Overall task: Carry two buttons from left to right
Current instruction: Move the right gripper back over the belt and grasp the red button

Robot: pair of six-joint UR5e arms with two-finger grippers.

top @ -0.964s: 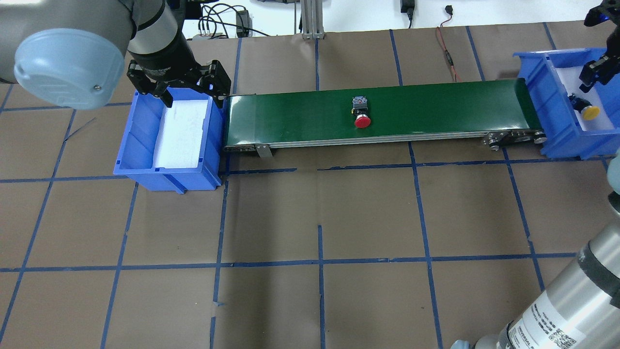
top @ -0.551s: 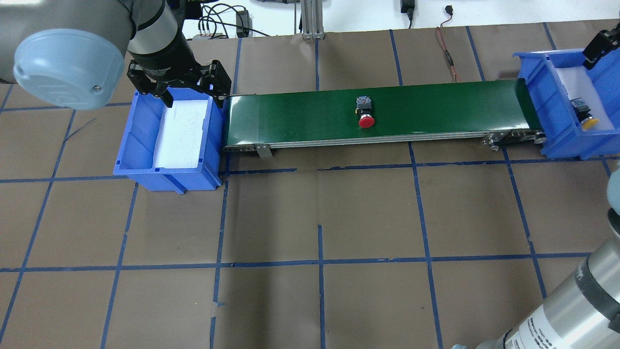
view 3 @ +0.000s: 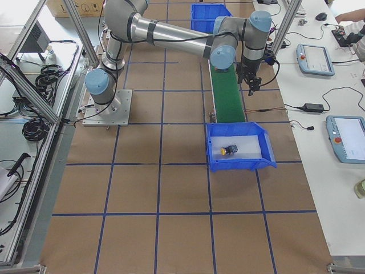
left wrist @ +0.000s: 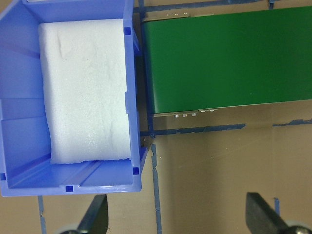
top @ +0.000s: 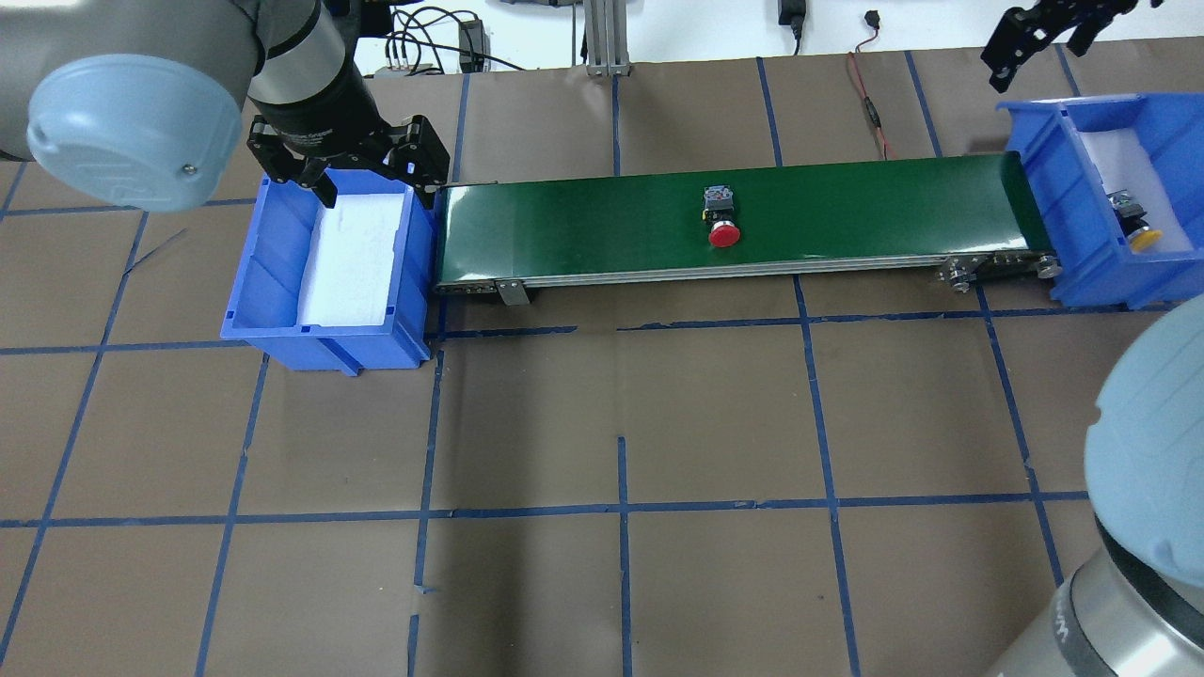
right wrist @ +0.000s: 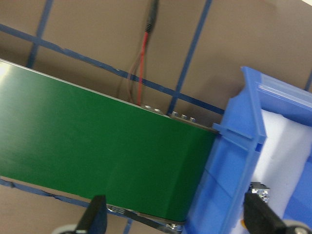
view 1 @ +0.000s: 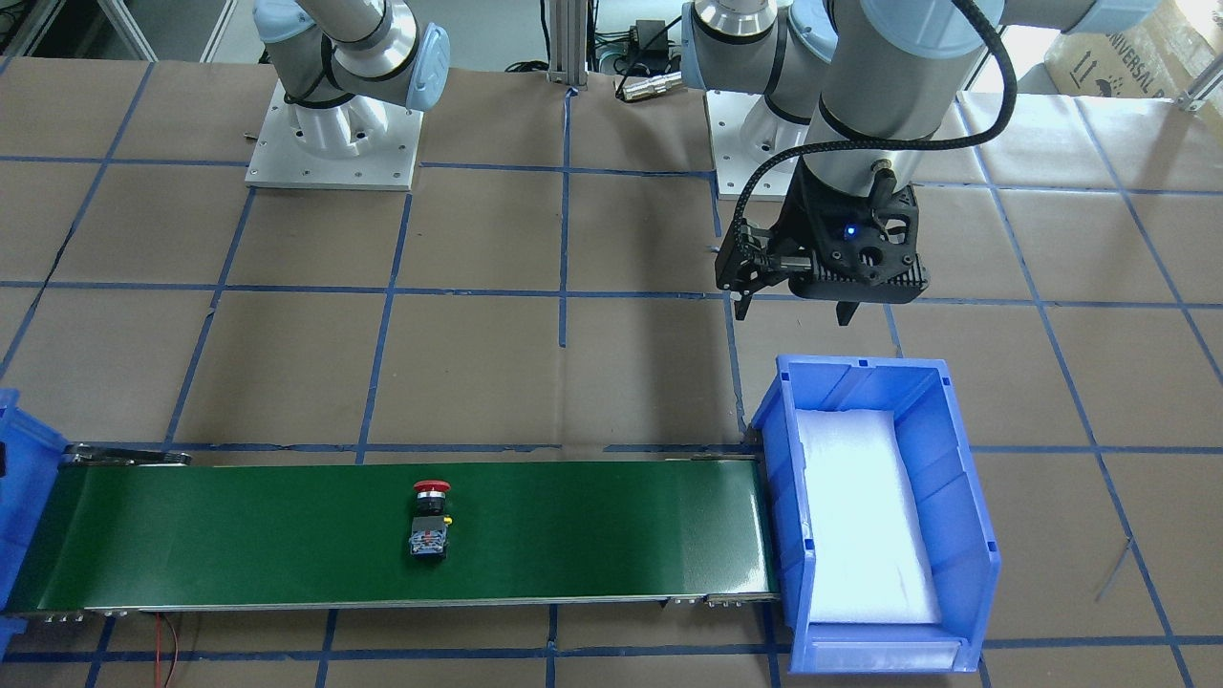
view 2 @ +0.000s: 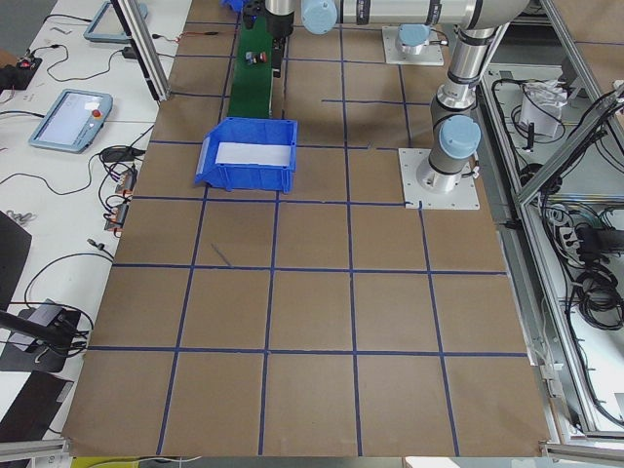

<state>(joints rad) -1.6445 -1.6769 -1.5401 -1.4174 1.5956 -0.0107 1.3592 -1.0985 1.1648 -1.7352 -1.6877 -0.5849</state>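
The red button lies on its side on the green conveyor belt, just right of the middle; it also shows in the front view. The yellow button lies in the right blue bin, also seen from the right side. My left gripper is open and empty, hovering over the near end of the left blue bin. My right gripper is open and empty, raised beyond the belt's right end, left of the right bin.
The left bin holds only a white foam pad. A red cable lies on the table behind the belt. An aluminium post stands at the back centre. Brown paper with blue tape lines covers the table.
The red button has ridden the belt a little to the right. My right gripper has risen out of the right bin and moved back and left, leaving the yellow button there. My left gripper has stayed put.
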